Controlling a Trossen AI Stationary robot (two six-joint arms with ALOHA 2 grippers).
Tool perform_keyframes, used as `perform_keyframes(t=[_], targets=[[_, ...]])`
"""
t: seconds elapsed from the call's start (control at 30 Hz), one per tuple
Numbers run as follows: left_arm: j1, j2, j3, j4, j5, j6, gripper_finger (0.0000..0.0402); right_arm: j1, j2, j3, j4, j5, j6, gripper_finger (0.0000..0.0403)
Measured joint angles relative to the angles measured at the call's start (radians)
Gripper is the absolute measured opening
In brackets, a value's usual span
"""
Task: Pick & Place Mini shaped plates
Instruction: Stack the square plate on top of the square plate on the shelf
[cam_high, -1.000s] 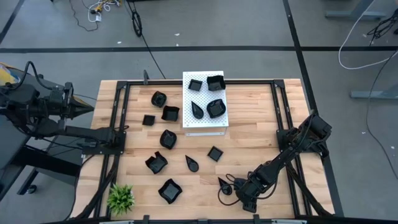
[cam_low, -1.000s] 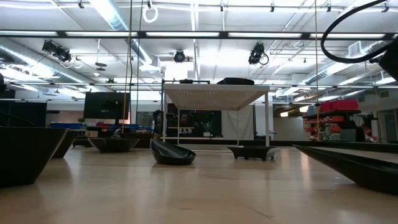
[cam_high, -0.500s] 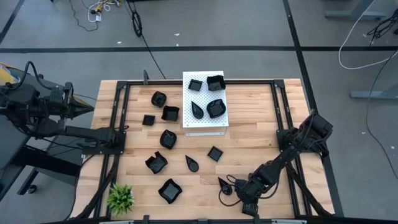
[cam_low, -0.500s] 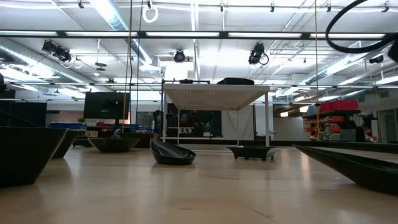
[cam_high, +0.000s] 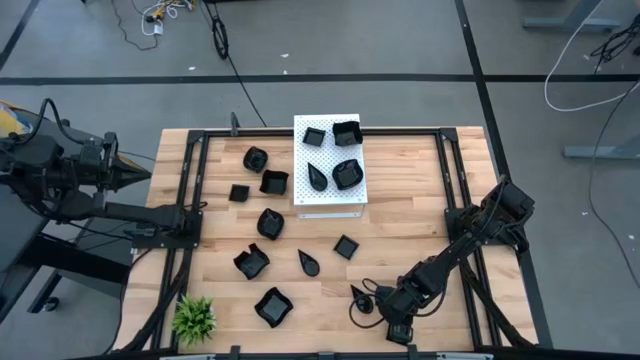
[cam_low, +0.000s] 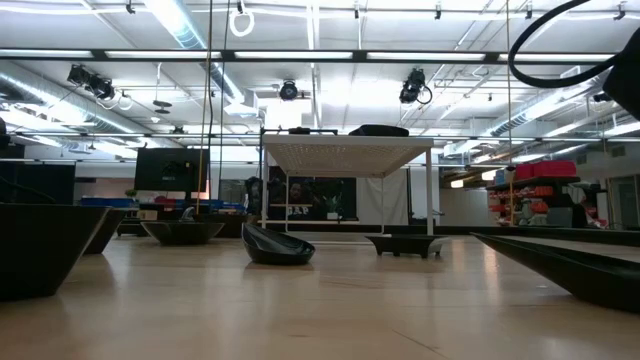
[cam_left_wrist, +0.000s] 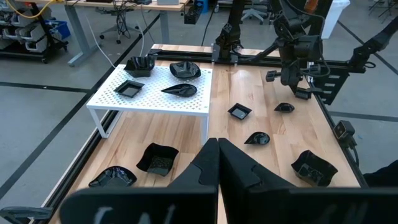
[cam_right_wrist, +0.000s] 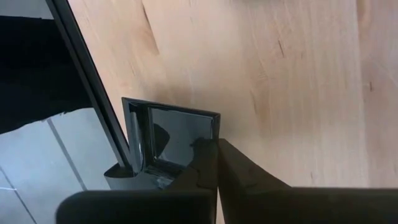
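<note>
Four mini shaped plates (cam_high: 346, 174) sit on your white perforated board (cam_high: 304, 198); nine more dot the wooden worktop (cam_high: 400, 240). Your right pincer (cam_high: 397, 322) reaches low over the near edge, clenched on a small square plate's rim, beside a teardrop plate (cam_high: 358, 293). Your left pincer (cam_high: 140, 173) waits clenched off the worktop's left side.

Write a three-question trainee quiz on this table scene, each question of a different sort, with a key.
1. True or false: the white perforated board holds four mini shaped plates.
2. Which gripper is low over the table's near edge, close to a small teardrop plate?
A. left gripper
B. right gripper
3. Fill in: the green plant stands at the table's near-____ corner.

Key: 1 true; 2 B; 3 left.
</note>
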Motion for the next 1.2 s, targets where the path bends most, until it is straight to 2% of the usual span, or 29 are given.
perform_keyframes(t=[0.93,1.2], targets=[[0.000,0.000,0.000,0.000,0.000,0.000,0.0003,-0.104,-0.124,0.001,-0.034,0.033,-0.026,0.0000],[0.000,0.000,0.000,0.000,0.000,0.000,0.0003,-0.171,-0.199,0.001,-0.046,0.070,0.028,0.0000]])
